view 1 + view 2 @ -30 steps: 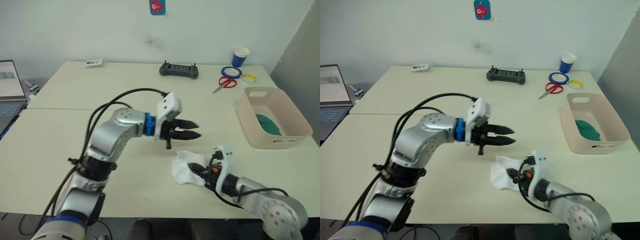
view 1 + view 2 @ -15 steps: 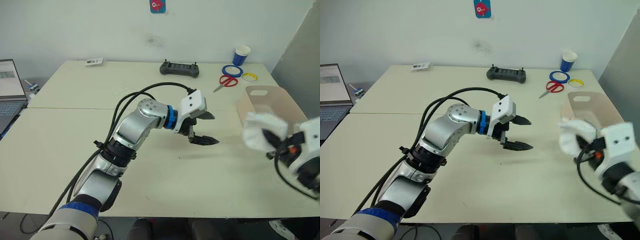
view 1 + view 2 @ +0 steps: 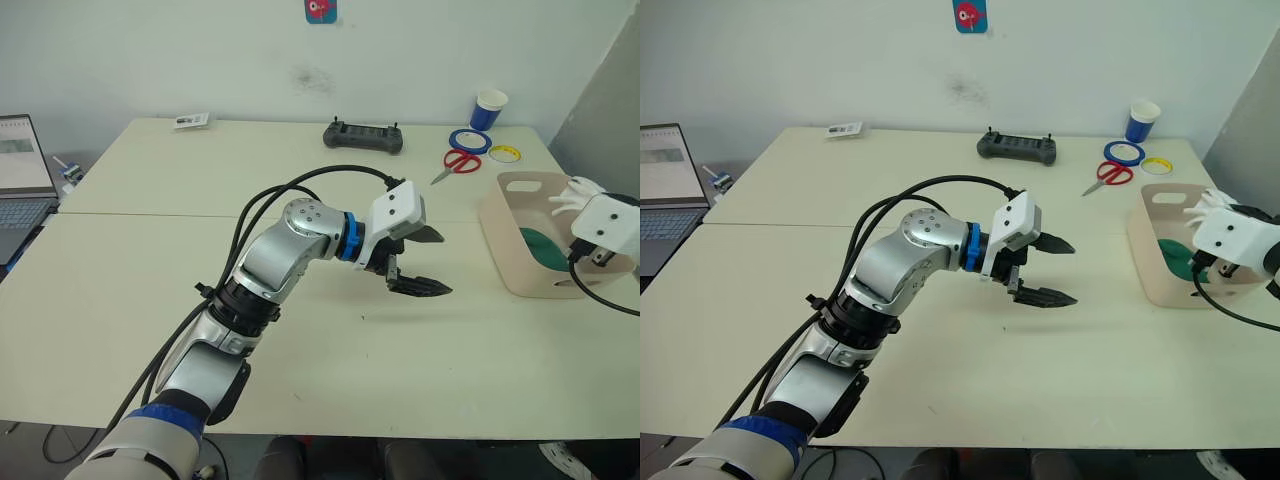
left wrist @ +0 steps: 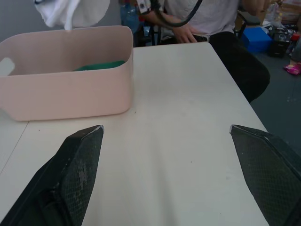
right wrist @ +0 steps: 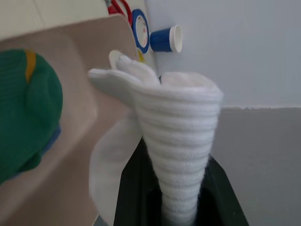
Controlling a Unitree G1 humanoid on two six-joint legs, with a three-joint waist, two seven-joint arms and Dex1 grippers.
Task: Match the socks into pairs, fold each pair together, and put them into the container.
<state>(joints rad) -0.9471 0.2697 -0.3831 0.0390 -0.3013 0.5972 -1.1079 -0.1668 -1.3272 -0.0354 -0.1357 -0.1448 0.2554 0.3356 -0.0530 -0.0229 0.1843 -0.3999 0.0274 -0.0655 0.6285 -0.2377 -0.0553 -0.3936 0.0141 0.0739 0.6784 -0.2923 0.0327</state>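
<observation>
A folded white pair of socks [image 5: 175, 127] stands between the fingers of my right gripper [image 5: 176, 197], which is shut on it. It hangs over the far right rim of the beige-pink container [image 3: 520, 262]. A dark green pair [image 3: 541, 248] lies inside the container, with a bit of blue fabric showing under it in the right wrist view. My left gripper [image 3: 430, 262] hovers open and empty over the table, left of the container. In the left wrist view the container [image 4: 66, 89] sits ahead of the spread fingers, with the white pair [image 4: 77, 12] above it.
Along the table's far edge lie a black controller [image 3: 363, 136], red scissors [image 3: 455, 163], a blue tape roll [image 3: 467, 140], a yellow tape roll [image 3: 503, 153] and a blue paper cup [image 3: 489, 108]. A laptop [image 3: 22, 185] sits at far left. A person [image 4: 197, 19] sits beyond the table's edge.
My right gripper lifted the white pair off the table's front and carried it right and back to above the container. The left gripper swung right and spread wider.
</observation>
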